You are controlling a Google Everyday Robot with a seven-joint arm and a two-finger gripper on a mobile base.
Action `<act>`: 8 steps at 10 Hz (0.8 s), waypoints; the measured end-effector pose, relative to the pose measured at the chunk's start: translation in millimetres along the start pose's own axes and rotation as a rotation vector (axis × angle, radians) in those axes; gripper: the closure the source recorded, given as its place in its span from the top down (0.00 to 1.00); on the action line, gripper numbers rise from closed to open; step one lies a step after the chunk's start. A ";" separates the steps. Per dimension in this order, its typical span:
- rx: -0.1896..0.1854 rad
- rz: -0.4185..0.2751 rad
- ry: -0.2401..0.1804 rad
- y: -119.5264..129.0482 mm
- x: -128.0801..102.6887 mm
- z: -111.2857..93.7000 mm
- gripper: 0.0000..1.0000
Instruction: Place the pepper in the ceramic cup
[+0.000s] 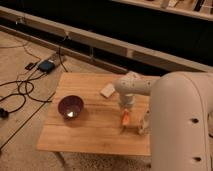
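The orange pepper (pixel 124 119) is at the right part of the wooden table (pixel 90 132), pointing toward the front edge. My gripper (pixel 125 108) is directly over its upper end, at the end of the white arm (pixel 180 125); the contact is hidden by the wrist. The pale whitish block (pixel 107 90) is on the table up and to the left of the gripper, a short way from it.
A wide dark purple bowl (pixel 70 106) sits on the left half of the table. A clear slim bottle (pixel 144 124) stands just right of the pepper, next to the arm. Cables and a small box (pixel 46 66) lie on the floor to the left.
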State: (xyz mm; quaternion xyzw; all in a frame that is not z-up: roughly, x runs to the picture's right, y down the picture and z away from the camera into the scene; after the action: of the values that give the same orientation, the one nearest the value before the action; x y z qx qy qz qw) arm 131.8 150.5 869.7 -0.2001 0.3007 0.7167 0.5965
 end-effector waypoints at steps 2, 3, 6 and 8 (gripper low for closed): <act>-0.005 0.016 -0.028 -2.8 1.8 -30.1 0.00; -0.003 0.019 -0.041 -4.3 2.6 -43.7 0.00; 0.019 0.023 -0.092 -9.7 3.2 -87.2 0.00; 0.056 0.041 -0.133 -21.4 0.0 -114.3 0.00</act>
State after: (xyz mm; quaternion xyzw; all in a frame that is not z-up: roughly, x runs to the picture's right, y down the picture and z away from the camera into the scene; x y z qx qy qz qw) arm 144.4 76.3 781.1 -0.1290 0.2841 0.7319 0.6058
